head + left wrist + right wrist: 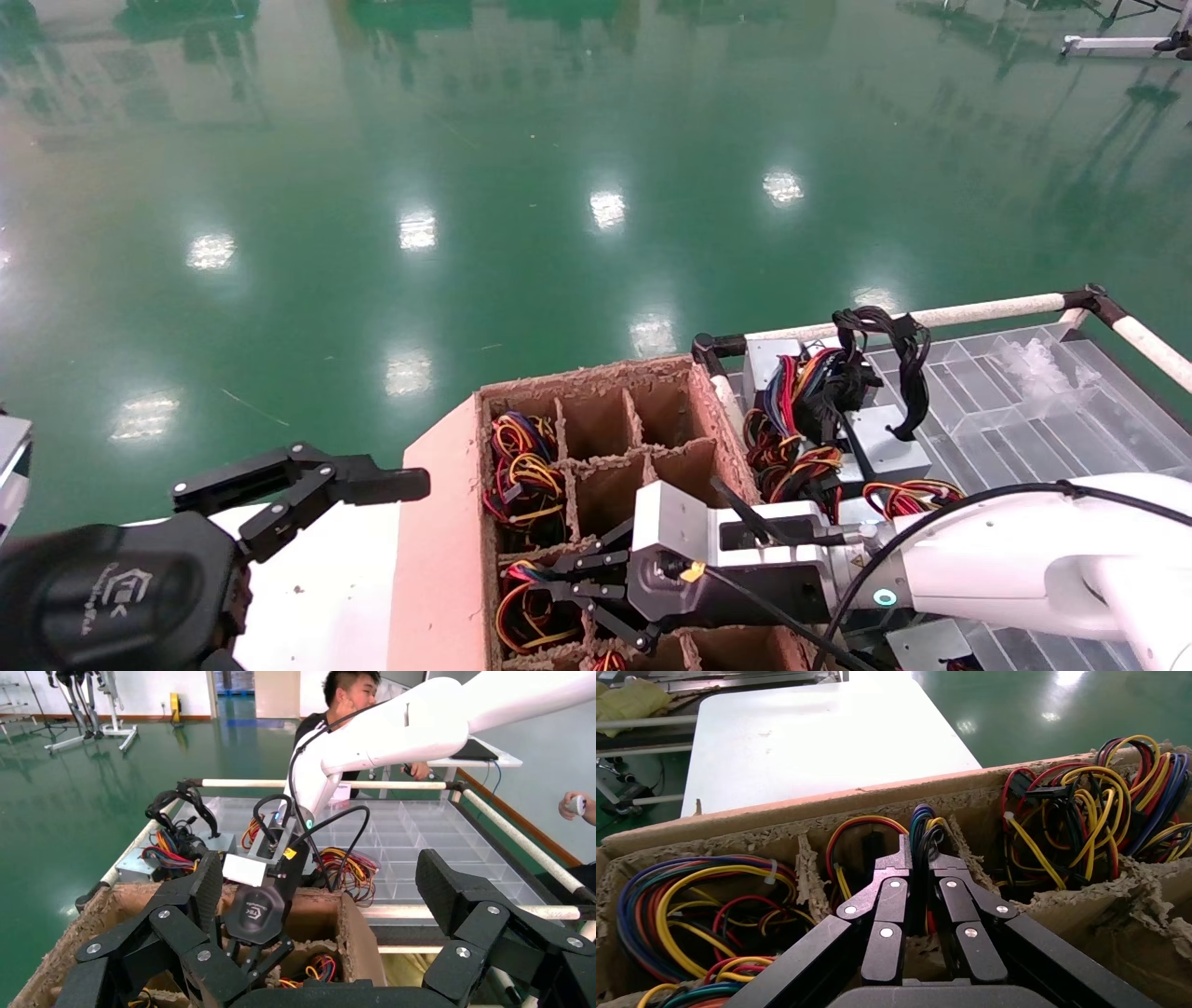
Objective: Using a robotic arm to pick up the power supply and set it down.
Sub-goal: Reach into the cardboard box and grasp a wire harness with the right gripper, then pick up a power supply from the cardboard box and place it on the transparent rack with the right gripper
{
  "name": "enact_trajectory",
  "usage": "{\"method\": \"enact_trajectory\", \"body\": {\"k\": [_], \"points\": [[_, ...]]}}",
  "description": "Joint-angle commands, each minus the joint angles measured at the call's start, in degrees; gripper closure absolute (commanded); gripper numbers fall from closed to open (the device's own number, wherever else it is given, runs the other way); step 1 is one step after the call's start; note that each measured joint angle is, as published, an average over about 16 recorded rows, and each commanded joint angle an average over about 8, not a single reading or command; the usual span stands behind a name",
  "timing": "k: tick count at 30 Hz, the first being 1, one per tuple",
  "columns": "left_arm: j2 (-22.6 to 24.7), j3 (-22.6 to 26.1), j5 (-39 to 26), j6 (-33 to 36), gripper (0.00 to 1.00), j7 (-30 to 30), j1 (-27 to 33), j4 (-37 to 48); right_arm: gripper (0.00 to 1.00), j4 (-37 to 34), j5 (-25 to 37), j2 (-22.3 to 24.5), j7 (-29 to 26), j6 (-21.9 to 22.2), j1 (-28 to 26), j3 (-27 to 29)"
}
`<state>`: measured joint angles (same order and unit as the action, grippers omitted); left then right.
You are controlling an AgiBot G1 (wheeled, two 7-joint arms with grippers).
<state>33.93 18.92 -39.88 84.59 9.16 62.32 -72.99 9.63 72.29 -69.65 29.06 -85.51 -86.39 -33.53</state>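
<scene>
My right gripper (pixel 551 584) reaches down into a middle compartment of the brown cardboard box (pixel 596 377). In the right wrist view, the right gripper (pixel 921 855) has its jaws shut on a bunch of black, blue, yellow and red wires (pixel 925 822) that rise between the fingers. These wires belong to the power supply; its metal body is hidden down in the compartment. The white robotic arm (pixel 1015 550) stretches in from the right. My left gripper (pixel 372 489) hangs open at the lower left, beside the box, holding nothing.
Other compartments hold coloured wire bundles (pixel 521 466). More power supplies (pixel 880 443) with wires lie on a clear divided tray (pixel 1024 410) framed by white rails (pixel 978 308). A white table (pixel 807 734) lies beside the box. A person (pixel 351 699) sits behind the tray.
</scene>
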Motion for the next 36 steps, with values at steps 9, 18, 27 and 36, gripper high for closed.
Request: {"method": "enact_trajectory", "body": {"k": [9,18,27,36], "points": [[-0.01,0.01,0.01,-0.01,0.00,-0.01,0.00,0.00,1.00,-1.06,-2.07,1.94,0.60,-3.25,-1.49,1.32],[-0.01,0.03,0.02,-0.01,0.00,-0.01,0.01,0.00,1.00,4.54,-9.43,6.70,-2.62,-6.04,-1.40,4.18],[-0.02,0.04,0.03,-0.02,0.00,-0.02,0.01,0.00,1.00,22.59,-22.80,17.31,-10.43,-5.79,1.41,6.38],[-0.02,0.05,0.03,-0.02,0.00,-0.02,0.01,0.00,1.00,33.88,-32.05,29.59,-15.55,-4.90,1.26,9.13]]}}
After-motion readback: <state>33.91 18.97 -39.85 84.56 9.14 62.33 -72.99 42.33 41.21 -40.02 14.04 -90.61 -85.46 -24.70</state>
